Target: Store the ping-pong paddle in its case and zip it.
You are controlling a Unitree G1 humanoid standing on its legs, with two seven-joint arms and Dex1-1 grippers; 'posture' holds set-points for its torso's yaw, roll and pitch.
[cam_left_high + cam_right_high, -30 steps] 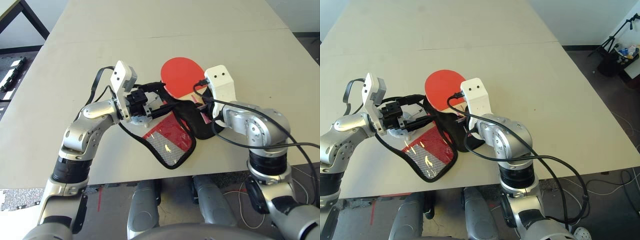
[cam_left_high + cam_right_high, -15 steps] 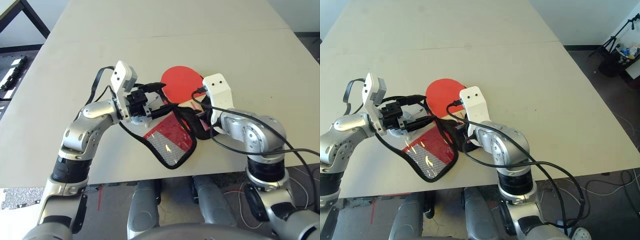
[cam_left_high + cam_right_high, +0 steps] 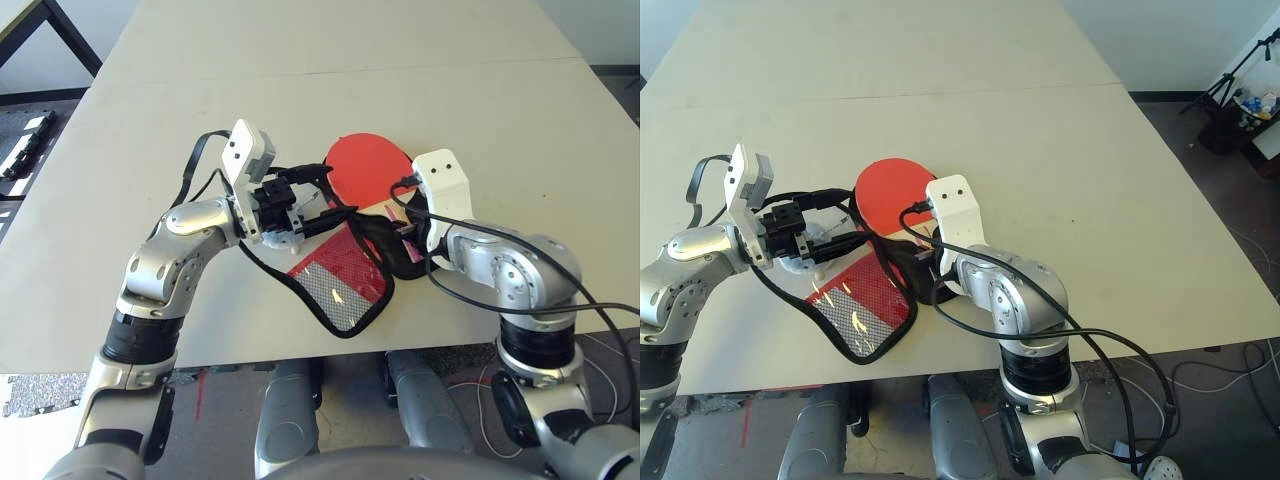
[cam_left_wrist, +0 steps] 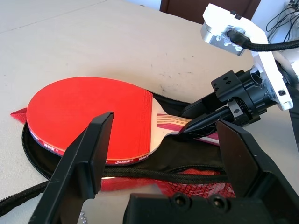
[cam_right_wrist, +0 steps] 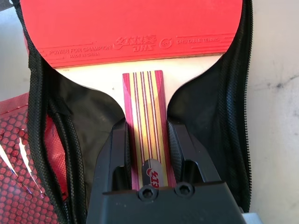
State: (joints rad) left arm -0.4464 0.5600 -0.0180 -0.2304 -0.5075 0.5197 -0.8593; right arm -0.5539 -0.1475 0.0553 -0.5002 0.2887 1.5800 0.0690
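Case lies unzipped on table, mesh flap folded toward near edge. Paddle rests face up on the black lining, handle toward robot, red blade pointing away, long axis near-far. Right gripper clamps handle. Left gripper spread wide, holding nothing, beside case.

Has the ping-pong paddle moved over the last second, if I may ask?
Yes: the ping-pong paddle slid toward the robot, away from the table seam, deeper into the case.
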